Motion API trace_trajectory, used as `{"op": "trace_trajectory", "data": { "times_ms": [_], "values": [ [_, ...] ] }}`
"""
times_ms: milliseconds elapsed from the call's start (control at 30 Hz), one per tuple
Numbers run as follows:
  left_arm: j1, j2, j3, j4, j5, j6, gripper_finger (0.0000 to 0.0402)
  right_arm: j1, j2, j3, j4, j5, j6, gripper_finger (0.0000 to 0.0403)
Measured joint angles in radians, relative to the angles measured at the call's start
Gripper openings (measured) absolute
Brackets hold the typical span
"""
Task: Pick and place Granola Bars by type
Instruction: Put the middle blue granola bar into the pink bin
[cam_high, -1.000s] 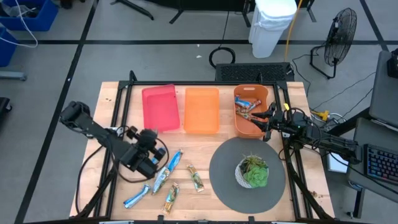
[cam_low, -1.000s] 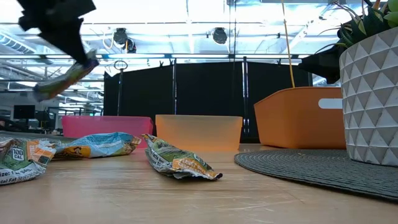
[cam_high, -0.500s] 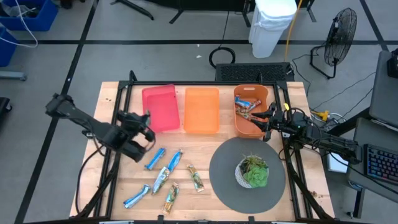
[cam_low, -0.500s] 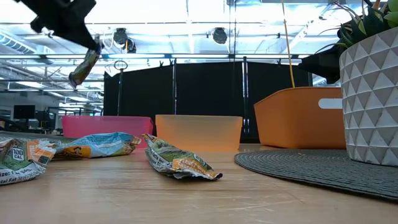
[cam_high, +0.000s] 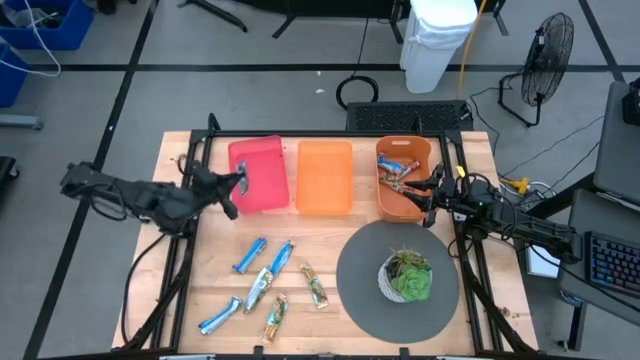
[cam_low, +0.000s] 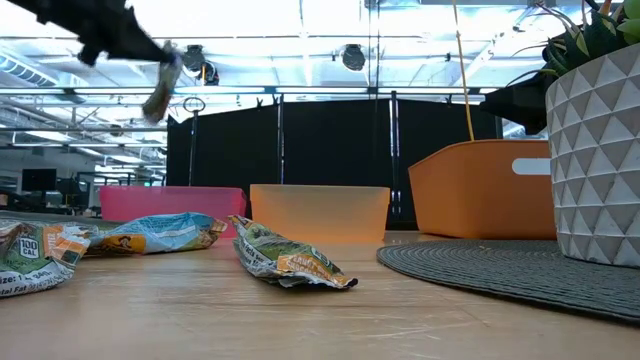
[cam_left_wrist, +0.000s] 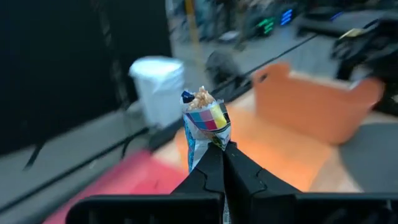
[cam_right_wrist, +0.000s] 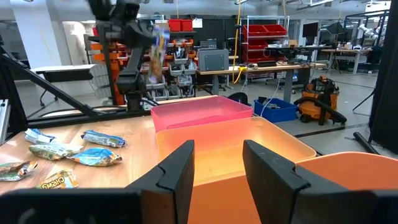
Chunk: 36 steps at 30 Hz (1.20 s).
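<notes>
Left gripper (cam_high: 238, 181): clamped on a blue bar (cam_left_wrist: 205, 127), carried from the loose bars (cam_high: 262, 288) at 6 o'clock to the pink bin (cam_high: 258, 173).
Right gripper (cam_high: 432, 187): parked open at the dark orange bin (cam_high: 403, 176).
Meaning: release judged next.

Blue bar (cam_left_wrist: 205, 127) aloft (pinched upright), six bars (cam_high: 268, 285) on table

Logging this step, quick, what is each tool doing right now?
Left tool: shut on a blue granola bar, held above the pink bin.
Right tool: open, empty, at the orange bin.
</notes>
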Motion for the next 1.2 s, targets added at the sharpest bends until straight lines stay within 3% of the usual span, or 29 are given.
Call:
{"op": "trace_trajectory", "data": {
  "times_ms": [100,200,400,633,933,1200],
  "values": [
    [0.104,-0.052,-0.019,0.115,0.125,0.175,0.0001,0.000,0.000,0.000,0.000,0.000,0.000,0.0128],
    [0.231,-0.094,-0.026,0.114,0.215,0.211,0.0001,0.000,0.000,0.000,0.000,0.000,0.000,0.0128],
    [0.518,-0.096,-0.029,0.073,0.481,0.162,0.0000,0.000,0.000,0.000,0.000,0.000,0.000,0.0128],
    [0.762,0.071,-0.029,0.057,0.718,0.058,0.0000,0.000,0.000,0.000,0.000,0.000,0.000,0.0128],
    [0.871,0.337,-0.029,0.031,0.767,-0.019,0.0000,0.000,0.000,0.000,0.000,0.000,0.000,0.0128],
    [0.903,0.455,-0.029,-0.065,0.787,-0.065,0.0000,0.000,0.000,0.000,0.000,0.000,0.000,0.0128]
  ]
}}
